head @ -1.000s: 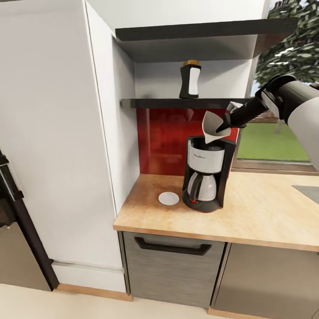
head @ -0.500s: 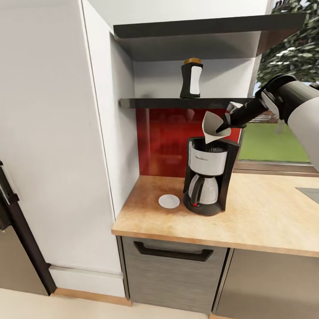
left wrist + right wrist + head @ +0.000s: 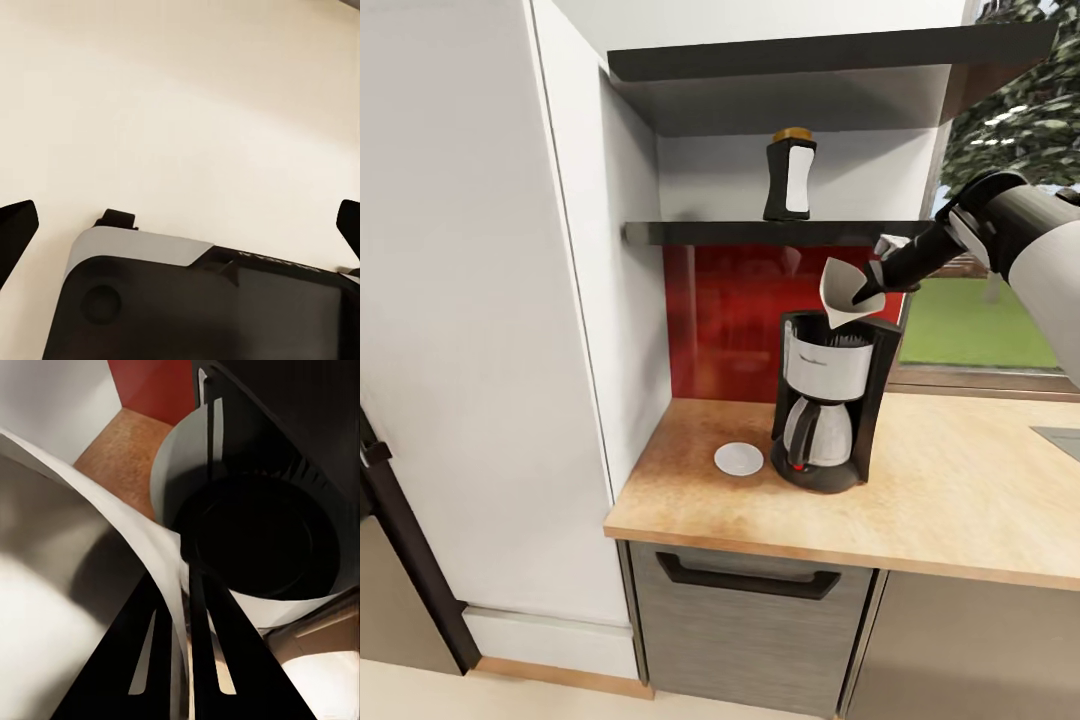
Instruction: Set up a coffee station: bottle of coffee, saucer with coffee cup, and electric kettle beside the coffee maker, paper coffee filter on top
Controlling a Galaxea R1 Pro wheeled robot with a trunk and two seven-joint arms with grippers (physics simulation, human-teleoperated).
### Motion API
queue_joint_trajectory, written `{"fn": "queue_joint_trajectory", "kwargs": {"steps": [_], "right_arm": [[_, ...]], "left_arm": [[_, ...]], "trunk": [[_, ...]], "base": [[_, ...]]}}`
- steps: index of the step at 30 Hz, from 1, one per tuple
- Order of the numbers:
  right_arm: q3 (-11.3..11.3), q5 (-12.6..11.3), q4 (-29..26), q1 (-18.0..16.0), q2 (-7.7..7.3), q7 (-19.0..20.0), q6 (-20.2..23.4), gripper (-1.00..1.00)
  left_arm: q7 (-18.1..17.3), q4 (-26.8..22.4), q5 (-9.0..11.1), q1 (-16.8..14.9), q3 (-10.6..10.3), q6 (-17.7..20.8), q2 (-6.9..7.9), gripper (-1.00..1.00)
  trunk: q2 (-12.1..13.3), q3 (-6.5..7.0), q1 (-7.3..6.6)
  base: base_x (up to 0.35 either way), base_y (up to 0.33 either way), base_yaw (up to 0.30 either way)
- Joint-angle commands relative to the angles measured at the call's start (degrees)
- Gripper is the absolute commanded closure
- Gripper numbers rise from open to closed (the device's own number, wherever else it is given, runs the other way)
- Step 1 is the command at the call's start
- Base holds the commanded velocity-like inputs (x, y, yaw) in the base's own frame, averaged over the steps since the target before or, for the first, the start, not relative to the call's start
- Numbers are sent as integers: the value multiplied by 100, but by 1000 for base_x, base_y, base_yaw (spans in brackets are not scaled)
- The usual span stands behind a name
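Observation:
The black coffee maker [image 3: 825, 400] stands on the wooden countertop [image 3: 960, 480] with the white saucer [image 3: 739, 459] just to its left. My right gripper [image 3: 870, 285] is shut on the cream paper coffee filter [image 3: 842, 290], holding it tilted just above the machine's top. The right wrist view looks past the black fingers [image 3: 150, 652] and the curved filter [image 3: 90, 555] into the round filter basket [image 3: 262, 532] below. On the black kitchen shelf [image 3: 690, 233] above stands the bottle of coffee [image 3: 790, 178]. My left gripper [image 3: 180, 225] is open over a pale floor.
A tall white cabinet [image 3: 490, 300] walls off the counter's left end. A red backsplash [image 3: 725, 320] sits behind the machine and a second shelf [image 3: 810, 60] hangs higher up. A window [image 3: 980, 320] is at the right; grey drawer fronts [image 3: 745, 610] lie under the worktop.
The whole head view has shifted slightly, so the camera moved. The right gripper still holds the filter at about the same place above the coffee maker.

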Motion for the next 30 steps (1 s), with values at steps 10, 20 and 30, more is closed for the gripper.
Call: {"fn": "queue_joint_trajectory", "kwargs": {"steps": [10,20,30], "right_arm": [[-28,108,3,22,3,30,35,100],[-28,110,13,33,6,18,32,100],[-28,110,13,33,6,17,32,100]], "left_arm": [[-2,-8,57,2,2,-9,-1,-100],[-3,-10,57,2,2,-10,3,-100],[-3,-11,57,2,2,-10,4,-100]], "trunk": [[-4,-6,1],[-4,-6,1],[-4,-6,1]], "base": [[2,-1,0],[0,0,0],[56,0,0]]}}
